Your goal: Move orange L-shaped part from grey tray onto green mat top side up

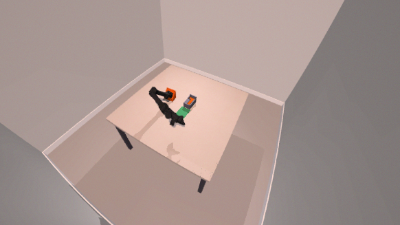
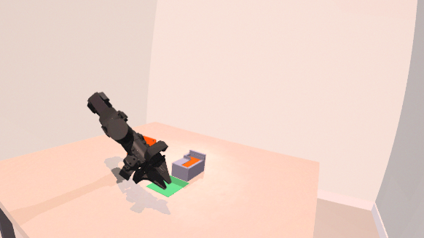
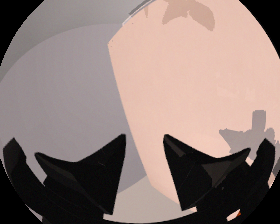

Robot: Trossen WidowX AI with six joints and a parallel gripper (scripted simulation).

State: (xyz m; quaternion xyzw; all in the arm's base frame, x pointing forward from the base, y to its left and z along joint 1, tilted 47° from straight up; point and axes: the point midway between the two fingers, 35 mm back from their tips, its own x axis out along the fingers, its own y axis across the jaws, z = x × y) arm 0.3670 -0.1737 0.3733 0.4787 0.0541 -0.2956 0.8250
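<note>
1. One pale peach table (image 1: pixel 192 140) on dark legs, tucked into the corner of a plain room with beige-grey walls, white baseboard along the floor edge and a brownish floor.
2. Orange base (image 1: pixel 170 93) of the arm (image 2: pixel 113 124) bolted near the back of the table, arm folded forward and down, casting a shadow across the tabletop.
3. Grey tray (image 2: pixel 183 171) a bit past the base, with a green mat (image 2: pixel 171 188) lying flat right against its near side.
4. Orange part (image 2: pixel 190 161) sitting in the tray's pocket, flush, not tipped up as far as can be seen. From above (image 1: pixel 190 100), long axis running along the tray's length, short foot of the L branching off at the far end. Flat top, bright orange, no markings visible at this size.
5. Gripper (image 2: pixel 160 177) held up in the air, short of the mat on its near side, well short of the tray. Not touching the mat.
6. Fingers partly spread with a clear gap between them, nothing pinched. Through the gap in the wrist view, just tabletop edge and grey floor.
</note>
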